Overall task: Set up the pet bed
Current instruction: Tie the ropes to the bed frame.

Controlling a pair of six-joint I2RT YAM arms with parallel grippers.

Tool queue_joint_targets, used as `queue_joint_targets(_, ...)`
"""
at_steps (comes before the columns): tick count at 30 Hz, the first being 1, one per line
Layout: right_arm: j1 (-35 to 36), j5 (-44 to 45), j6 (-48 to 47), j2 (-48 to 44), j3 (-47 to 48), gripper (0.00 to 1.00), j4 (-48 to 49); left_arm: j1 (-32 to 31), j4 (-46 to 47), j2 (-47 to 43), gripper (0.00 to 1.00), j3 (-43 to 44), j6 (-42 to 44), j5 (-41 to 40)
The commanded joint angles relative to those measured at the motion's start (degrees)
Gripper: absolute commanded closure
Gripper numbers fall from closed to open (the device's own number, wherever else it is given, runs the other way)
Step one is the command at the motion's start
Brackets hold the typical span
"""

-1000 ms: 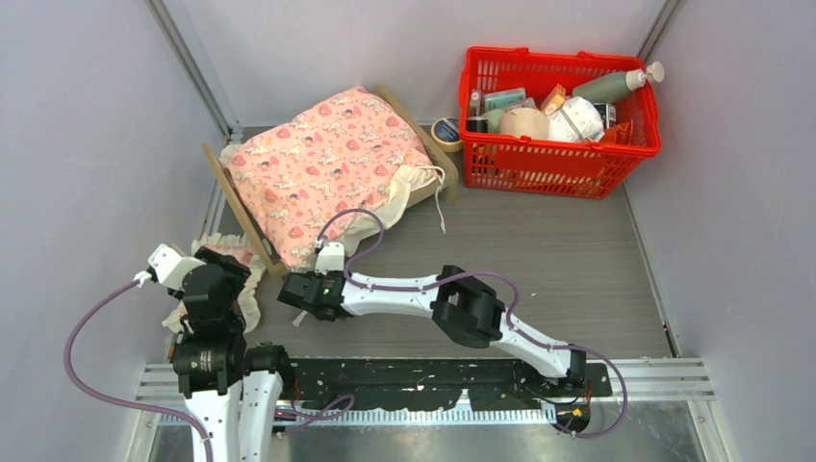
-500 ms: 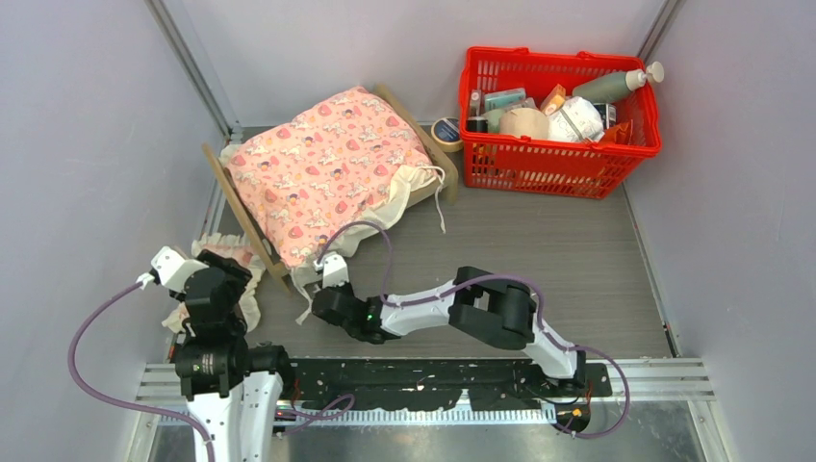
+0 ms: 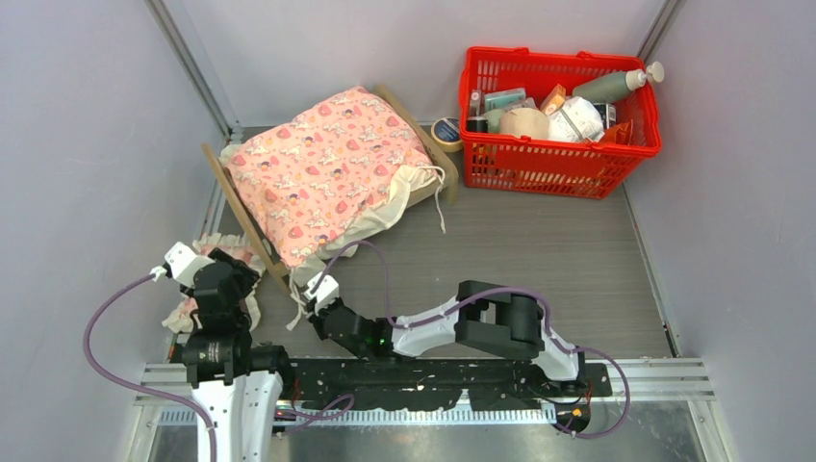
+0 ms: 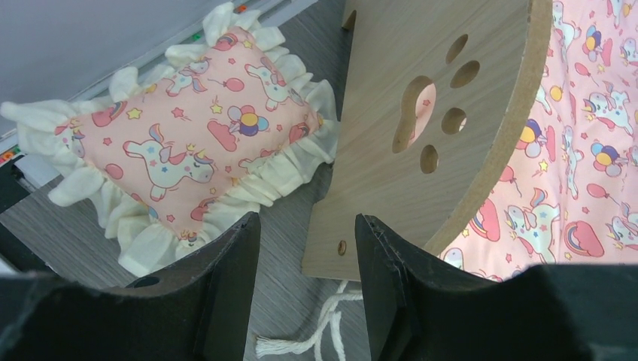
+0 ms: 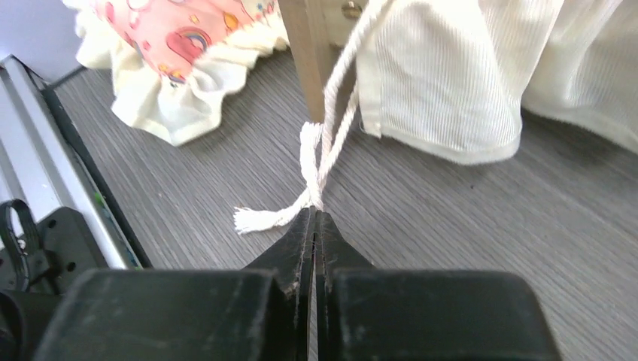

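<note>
Grey table lying inside lilac walls. Pet bed sitting far left beside red basket, blanket draping it. Right gripper clenching white cord at bed's near leg, likely for tying blanket to bed. Left gripper hovering spread, empty, between pillow and headboard.

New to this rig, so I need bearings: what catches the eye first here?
A pink unicorn-print blanket draped over the light plywood pet bed at back left, and a red plastic basket crammed with bottles and packets at back right. Near the bed's front corner, the right gripper is shut on a white cord.
</note>
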Motion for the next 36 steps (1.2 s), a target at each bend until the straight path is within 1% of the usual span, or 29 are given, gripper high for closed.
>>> queue_joint_targets(1, 0.01, 1.90, -6.50, -2.72, 1.12, 0.95, 8.91, 0.47, 2.63, 0.17, 0.47, -0.35, 1.36, 3.24)
queue_joint_targets(7, -1.42, 1.69, -7.27, -1.69, 1.85, 0.95, 9.13, 0.50, 0.93, 0.03, 0.46, -1.06, 0.86, 7.45)
queue_joint_targets(11, -2.76, -0.39, -7.26, -1.16, 1.69, 0.95, 9.48, 0.55, 0.57, -0.12, 0.46, -1.54, 0.28, 9.02)
queue_joint_targets(19, -5.30, -3.03, -5.69, -1.61, 0.87, 0.95, 8.71, 0.50, 0.34, 0.61, 0.47, -0.81, 0.50, 7.22)
queue_joint_targets(29, -5.33, -4.94, -3.13, -0.86, -0.05, 0.95, 9.02, 0.50, 0.34, 1.78, 0.47, 0.43, 0.89, 6.14)
queue_joint_targets(32, -5.22, -3.85, -1.43, -0.36, 1.45, 0.95, 6.74, 0.48, 0.17, 1.79, 0.47, 0.79, 0.81, 6.16)
queue_joint_targets(36, -5.24, 0.17, 1.87, 0.06, 2.70, 0.95, 2.48, 0.49, -0.26, 1.51, 0.47, 1.16, 0.80, 5.96)
